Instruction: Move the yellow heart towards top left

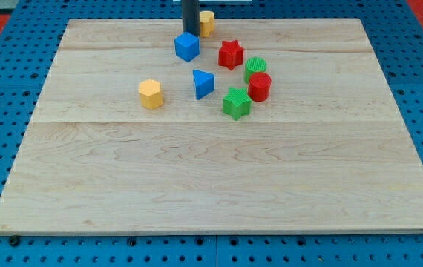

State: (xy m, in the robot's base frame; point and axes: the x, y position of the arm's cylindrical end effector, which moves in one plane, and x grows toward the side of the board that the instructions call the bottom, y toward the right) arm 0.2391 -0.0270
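Two yellow blocks show. One yellow block (208, 22) sits at the board's top edge, partly hidden by my rod, so I cannot make out its shape. The other yellow block (151, 94), with angular sides, lies left of the middle cluster. My tip (190, 33) is down on the board, touching the left side of the top yellow block and just above the blue cube (187, 47).
A blue triangle (203, 83), red star (231, 54), green cylinder (255, 68), red cylinder (260, 87) and green star (236, 103) cluster below and right of my tip. The wooden board (211, 193) lies on a blue pegboard.
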